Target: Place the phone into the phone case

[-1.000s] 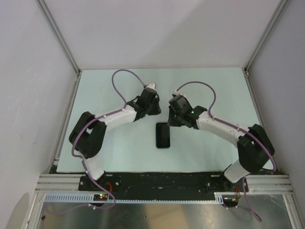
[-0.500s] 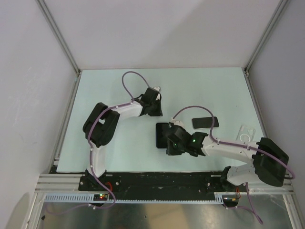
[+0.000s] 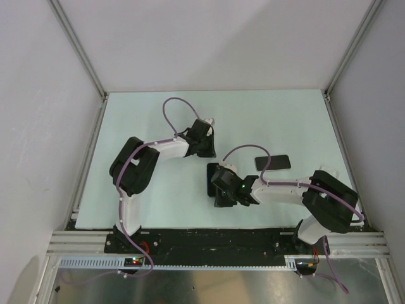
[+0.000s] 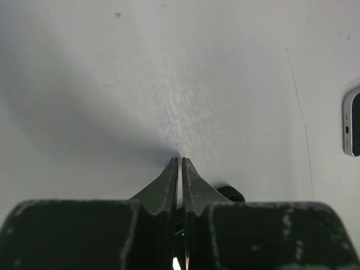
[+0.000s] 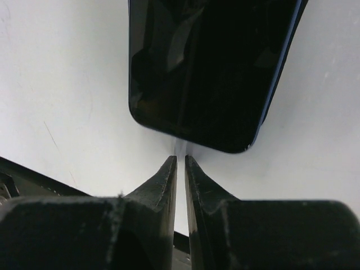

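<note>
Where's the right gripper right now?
Right gripper, fingers shut, sits just short of the near end of the black slab; in the top view that's centre-front of the table, left of the other dark handset.

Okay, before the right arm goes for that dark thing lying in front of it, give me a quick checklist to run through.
1. Is the right claw open for a grasp: not ok, fingers almost together, empty.
2. Aim at the dark blue-edged slab: ok, its near end lies just ahead of the tips.
3. Whether that slab is the case: cannot tell.
4. Is the phone uncovered: ok, flat on the table.
5. Is the left claw clear: ok, shut, empty, apart from the slab.
</note>
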Action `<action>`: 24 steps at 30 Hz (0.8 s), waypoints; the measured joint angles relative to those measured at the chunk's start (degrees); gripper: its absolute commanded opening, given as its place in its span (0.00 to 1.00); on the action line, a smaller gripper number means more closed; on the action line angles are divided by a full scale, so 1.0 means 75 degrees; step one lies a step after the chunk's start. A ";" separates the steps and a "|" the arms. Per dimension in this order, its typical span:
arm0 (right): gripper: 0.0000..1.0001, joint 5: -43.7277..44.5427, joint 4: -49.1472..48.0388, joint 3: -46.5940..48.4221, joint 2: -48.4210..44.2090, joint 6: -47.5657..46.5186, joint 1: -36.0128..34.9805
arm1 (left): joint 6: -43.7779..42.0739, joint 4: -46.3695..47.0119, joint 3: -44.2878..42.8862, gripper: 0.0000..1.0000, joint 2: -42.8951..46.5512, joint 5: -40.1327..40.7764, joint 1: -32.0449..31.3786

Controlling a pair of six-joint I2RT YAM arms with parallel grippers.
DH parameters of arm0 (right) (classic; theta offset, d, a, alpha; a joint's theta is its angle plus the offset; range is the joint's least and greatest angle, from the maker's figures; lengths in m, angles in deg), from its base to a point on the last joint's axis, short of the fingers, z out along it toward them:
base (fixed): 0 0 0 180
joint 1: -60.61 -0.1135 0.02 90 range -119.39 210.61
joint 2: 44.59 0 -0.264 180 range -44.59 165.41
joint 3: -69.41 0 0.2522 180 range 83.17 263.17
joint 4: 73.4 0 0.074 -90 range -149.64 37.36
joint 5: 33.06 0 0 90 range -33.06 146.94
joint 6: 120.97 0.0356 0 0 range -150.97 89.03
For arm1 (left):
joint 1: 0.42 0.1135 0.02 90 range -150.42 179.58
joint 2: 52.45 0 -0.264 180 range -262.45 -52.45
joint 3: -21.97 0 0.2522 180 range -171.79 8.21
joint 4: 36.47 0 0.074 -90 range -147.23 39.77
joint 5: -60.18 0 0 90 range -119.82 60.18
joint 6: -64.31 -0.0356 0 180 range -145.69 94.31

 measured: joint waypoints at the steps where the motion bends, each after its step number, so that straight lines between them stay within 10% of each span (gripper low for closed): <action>1: 0.15 -0.0015 -0.0050 0.0038 0.0058 0.0012 0.0035 | 0.0000 0.0044 0.0044 0.09 0.0026 0.0015 -0.0015; 24: 0.15 -0.0918 0.0883 0.0854 0.0688 -0.0793 0.1597 | 0.1003 0.1058 0.2532 0.06 0.1932 0.1775 -0.0318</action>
